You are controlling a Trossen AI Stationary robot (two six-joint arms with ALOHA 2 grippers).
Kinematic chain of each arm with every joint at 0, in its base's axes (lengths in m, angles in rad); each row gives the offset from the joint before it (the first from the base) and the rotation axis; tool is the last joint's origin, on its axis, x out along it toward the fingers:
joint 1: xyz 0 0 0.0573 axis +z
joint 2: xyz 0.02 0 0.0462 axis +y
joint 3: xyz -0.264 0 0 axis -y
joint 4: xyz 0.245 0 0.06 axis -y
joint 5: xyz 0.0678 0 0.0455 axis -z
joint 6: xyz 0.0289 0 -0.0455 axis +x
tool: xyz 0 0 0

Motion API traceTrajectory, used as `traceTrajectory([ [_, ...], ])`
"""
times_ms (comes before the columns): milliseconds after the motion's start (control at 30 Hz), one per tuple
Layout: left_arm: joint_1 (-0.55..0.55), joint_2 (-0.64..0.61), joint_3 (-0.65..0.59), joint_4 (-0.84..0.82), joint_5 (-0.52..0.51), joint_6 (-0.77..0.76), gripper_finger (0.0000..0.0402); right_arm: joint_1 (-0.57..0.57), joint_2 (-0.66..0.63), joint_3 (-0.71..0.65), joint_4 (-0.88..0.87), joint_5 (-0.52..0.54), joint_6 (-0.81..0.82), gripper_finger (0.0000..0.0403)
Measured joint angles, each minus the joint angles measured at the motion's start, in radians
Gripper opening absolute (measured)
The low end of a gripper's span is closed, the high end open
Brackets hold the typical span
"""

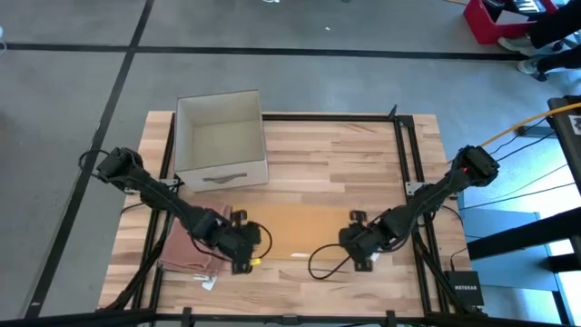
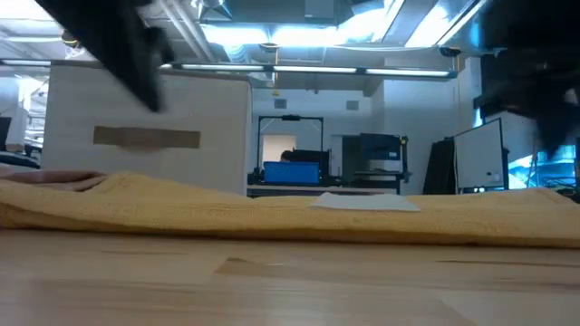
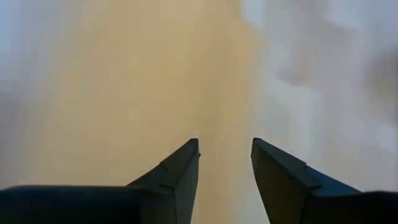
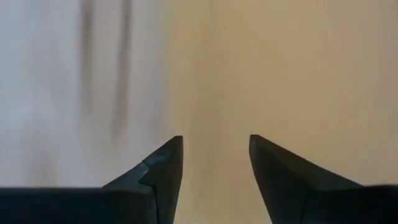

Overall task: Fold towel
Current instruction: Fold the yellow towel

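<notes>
Clearly both arms are down low over the towel [image 1: 300,238], a tan cloth lying flat along the lower middle of the high view, on the wooden desk [image 1: 345,163]. The left gripper [image 1: 243,252] sits at the towel's left end, in the lower left of the frame, and the right gripper [image 1: 363,247] at its right end, lower right of centre; taking the two ends at once would let the cloth be lifted evenly and laid over itself. Each wrist view shows its own two dark fingers with a narrow gap between the jaws, tan cloth filling part of the picture beyond them, and nothing visibly pinched yet. In the low view the towel stretches across the whole width as a low yellow ridge, with a small pale tag [image 2: 364,203] on top of it. A pinkish cloth [image 1: 186,254] lies under the left arm near the desk's lower left edge, apart from the task. An open box [image 1: 221,141] stands in the upper left of the desk, well clear of the towel, probably there to receive folded pieces. I judge the fold already begun.
</notes>
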Motion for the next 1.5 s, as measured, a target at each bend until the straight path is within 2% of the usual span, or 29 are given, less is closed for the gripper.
traceTrajectory([
  [67, 0.007, 0.014, -0.027, 0.028, -0.181, 0.017, 0.0137, 0.000, 0.000, -0.044, 0.127, 0.167, -0.066, 0.0182],
  [100, 0.012, 0.026, -0.044, 0.041, -0.239, 0.003, 0.0135, -0.002, 0.000, -0.075, 0.200, 0.212, -0.087, 0.0179],
  [167, 0.022, 0.051, -0.086, 0.073, -0.282, -0.055, 0.0133, -0.017, 0.000, -0.142, 0.351, 0.273, -0.119, 0.0173],
  [267, 0.029, 0.091, -0.149, 0.133, -0.268, -0.159, 0.0132, -0.022, 0.000, -0.249, 0.535, 0.287, -0.116, 0.0163],
  [333, 0.029, 0.127, -0.176, 0.153, -0.195, -0.252, 0.0132, -0.021, 0.001, -0.306, 0.607, 0.254, -0.094, 0.0157],
  [433, 0.020, 0.173, -0.170, 0.171, -0.139, -0.300, 0.0132, -0.008, 0.001, -0.355, 0.603, 0.194, -0.037, 0.0150],
  [500, 0.005, 0.195, -0.170, 0.191, -0.141, -0.326, 0.0131, 0.011, -0.003, -0.367, 0.599, 0.158, -0.006, 0.0146],
  [667, -0.057, 0.205, -0.164, 0.275, -0.123, -0.389, 0.0131, 0.105, -0.004, -0.366, 0.567, 0.118, 0.098, 0.0143],
  [800, -0.101, 0.202, -0.125, 0.239, -0.098, -0.422, 0.0131, 0.158, 0.000, -0.341, 0.562, 0.120, 0.147, 0.0143],
  [867, -0.104, 0.183, -0.105, 0.209, -0.094, -0.398, 0.0131, 0.158, 0.002, -0.315, 0.539, 0.115, 0.160, 0.0143],
  [967, -0.090, 0.135, -0.046, 0.226, -0.153, -0.319, 0.0131, 0.153, 0.003, -0.270, 0.538, 0.106, 0.178, 0.0143],
  [1033, -0.069, 0.101, -0.011, 0.240, -0.233, -0.218, 0.0131, 0.150, 0.003, -0.237, 0.545, 0.111, 0.185, 0.0143],
  [1100, -0.050, 0.094, 0.010, 0.272, -0.360, -0.095, 0.0131, 0.136, 0.003, -0.209, 0.541, 0.115, 0.168, 0.0143],
  [1167, -0.025, 0.093, 0.017, 0.354, -0.502, 0.024, 0.0131, 0.108, -0.003, -0.171, 0.518, 0.106, 0.172, 0.0143],
  [1200, -0.010, 0.093, 0.018, 0.427, -0.522, 0.089, 0.0131, 0.096, -0.015, -0.150, 0.486, 0.089, 0.186, 0.0143],
  [1333, 0.046, 0.132, -0.010, 0.653, -0.362, 0.253, 0.0131, 0.070, -0.070, -0.071, 0.259, -0.030, 0.260, 0.0148],
  [1500, 0.069, 0.246, -0.025, 0.755, -0.287, 0.246, 0.0131, 0.097, -0.151, -0.066, 0.122, -0.060, 0.399, 0.0194],
])
